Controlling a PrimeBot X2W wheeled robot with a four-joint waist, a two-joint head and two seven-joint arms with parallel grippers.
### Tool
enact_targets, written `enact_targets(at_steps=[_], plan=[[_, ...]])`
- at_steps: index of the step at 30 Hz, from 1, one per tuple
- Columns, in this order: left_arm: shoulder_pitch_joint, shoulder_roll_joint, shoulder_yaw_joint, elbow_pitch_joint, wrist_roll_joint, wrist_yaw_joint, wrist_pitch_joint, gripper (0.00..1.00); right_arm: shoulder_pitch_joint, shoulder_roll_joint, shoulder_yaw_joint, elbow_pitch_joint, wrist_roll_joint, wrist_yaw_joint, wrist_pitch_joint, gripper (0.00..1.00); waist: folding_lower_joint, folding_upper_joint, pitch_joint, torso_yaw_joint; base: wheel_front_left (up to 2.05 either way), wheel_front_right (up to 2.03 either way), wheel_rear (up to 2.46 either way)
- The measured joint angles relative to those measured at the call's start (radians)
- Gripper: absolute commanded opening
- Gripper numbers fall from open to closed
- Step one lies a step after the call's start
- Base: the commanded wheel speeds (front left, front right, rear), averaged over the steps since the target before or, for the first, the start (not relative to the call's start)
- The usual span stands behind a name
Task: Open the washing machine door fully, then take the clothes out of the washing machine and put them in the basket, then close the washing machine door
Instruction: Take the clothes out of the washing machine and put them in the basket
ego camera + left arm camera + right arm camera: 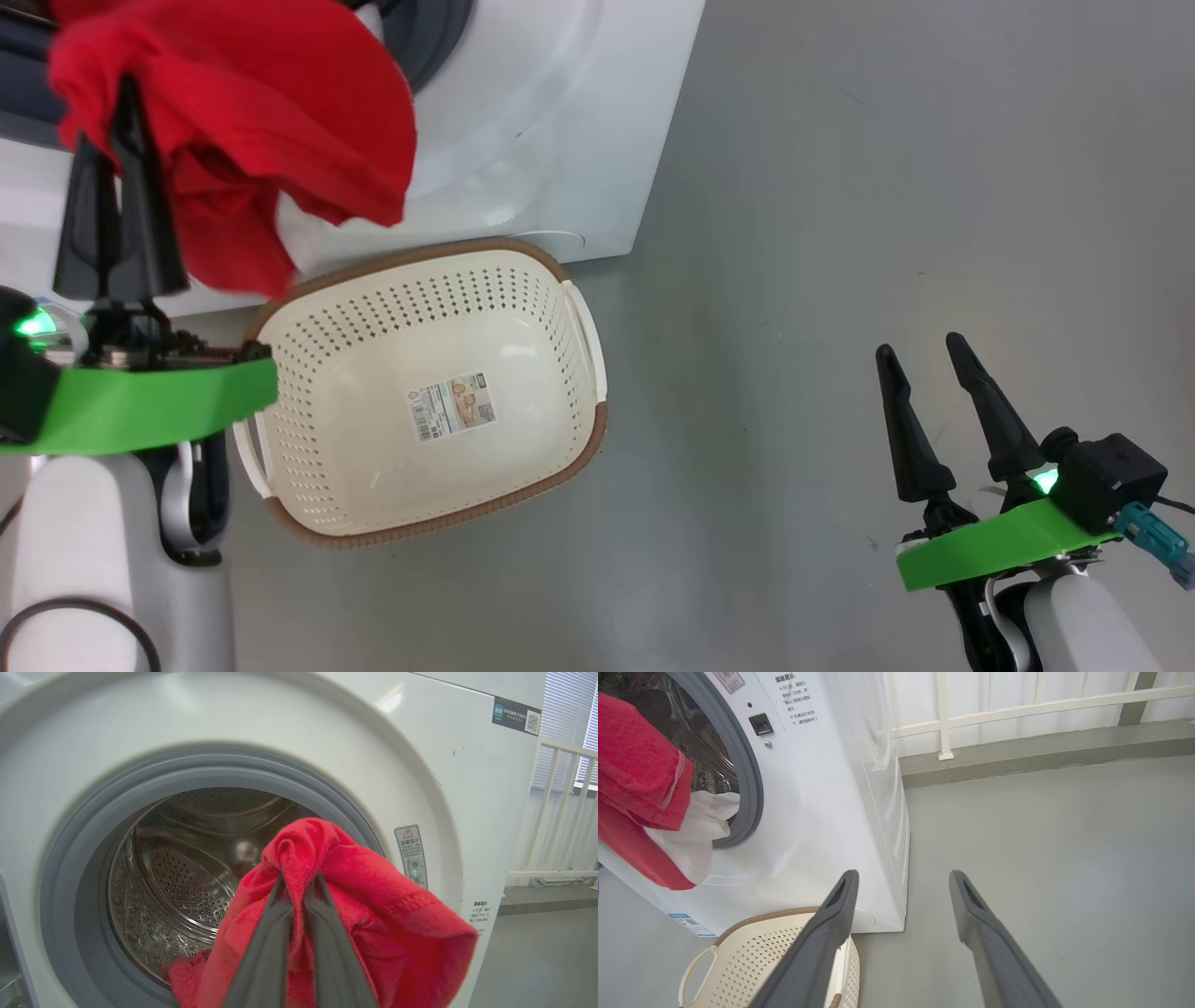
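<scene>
**Left gripper.** The left gripper (105, 121) is clenched on the clothes (261, 103). In the left wrist view both fingers (268, 933) pinch a raised fold of the red fabric, with the rest draped down around them.

**Clothes.** The bundle hangs in the air in front of the washing machine (560, 121), at about 10 o'clock from the basket (373, 308) in the head view. Its lower edge overlaps the basket's brown rim there. In the right wrist view a white cloth part (691, 835) trails from the red fabric back over the grey-blue rubber ring (747, 788). In the left wrist view a red end lies on the lower lip of the opening, at 6 o'clock of the steel drum (187, 877).

**Basket.** It stands on the grey floor (840, 187), just beside the machine's front, with a label sticker (451, 406) on its base.

**Right gripper.** The right gripper (920, 350) is released, fingers spread and holding nothing. It sits at 4 o'clock from the basket, well apart from it.
</scene>
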Motion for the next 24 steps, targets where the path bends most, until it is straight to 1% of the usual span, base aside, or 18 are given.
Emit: enact_targets(at_steps=[4,10,11,13,24], plan=[[0.005,0.0,-0.006,0.033,-0.009,0.007,0.0,0.0,-0.002,0.001,0.001,-0.001,0.0,0.0,0.0,1.0,0.0,0.0,0.01,-0.004,0.0,0.0,0.0],[0.024,0.0,-0.024,0.096,-0.009,0.007,0.0,0.0,-0.006,0.002,0.001,-0.003,0.0,0.0,0.0,1.0,0.0,0.0,0.032,-0.01,0.0,0.0,0.0],[0.031,0.0,-0.026,0.13,-0.009,0.007,0.0,0.0,-0.02,0.002,0.001,-0.004,0.001,0.0,0.0,1.0,0.0,0.0,0.044,-0.012,0.0,0.0,0.0],[0.033,0.0,-0.027,0.143,-0.009,0.007,0.0,0.0,-0.027,0.003,0.001,-0.007,0.001,0.0,0.0,1.0,0.0,0.0,0.05,-0.014,0.0,0.0,0.0],[0.037,0.0,-0.027,0.321,0.007,0.007,0.0,0.0,-0.071,0.005,0.002,-0.019,0.001,0.0,0.0,1.0,0.0,0.0001,0.138,-0.027,0.0,0.0,0.0]])
